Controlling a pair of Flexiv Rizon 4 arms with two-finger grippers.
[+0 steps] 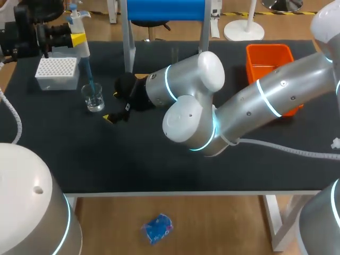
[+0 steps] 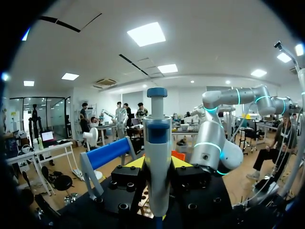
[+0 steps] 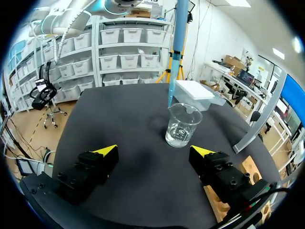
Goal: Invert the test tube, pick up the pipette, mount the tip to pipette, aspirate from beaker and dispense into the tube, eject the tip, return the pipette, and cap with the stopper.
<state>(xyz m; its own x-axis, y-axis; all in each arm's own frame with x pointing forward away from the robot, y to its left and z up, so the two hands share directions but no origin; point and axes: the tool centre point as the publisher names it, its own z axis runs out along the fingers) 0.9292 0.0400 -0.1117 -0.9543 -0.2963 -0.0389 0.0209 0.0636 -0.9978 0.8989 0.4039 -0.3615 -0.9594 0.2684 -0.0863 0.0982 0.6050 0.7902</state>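
My left gripper (image 2: 158,164) is shut on the white and blue pipette (image 2: 158,143), held upright at the table's back left (image 1: 79,32). Its long blue tip (image 1: 89,74) points down to the rim of the glass beaker (image 1: 93,98). I cannot tell whether the tip touches the liquid. My right arm reaches across from the right. Its gripper (image 1: 113,104) stands open low over the table, just right of the beaker. In the right wrist view the beaker (image 3: 182,125) stands ahead of the open gripper (image 3: 155,152), with the blue tip (image 3: 174,71) coming down at its far rim.
A white tip box (image 1: 56,72) sits behind the beaker, also visible as the tip box (image 3: 195,93). An orange bin (image 1: 268,56) stands at the back right. A blue-topped frame (image 1: 164,10) rises at the back middle. A wooden block (image 3: 250,169) lies beside my right gripper.
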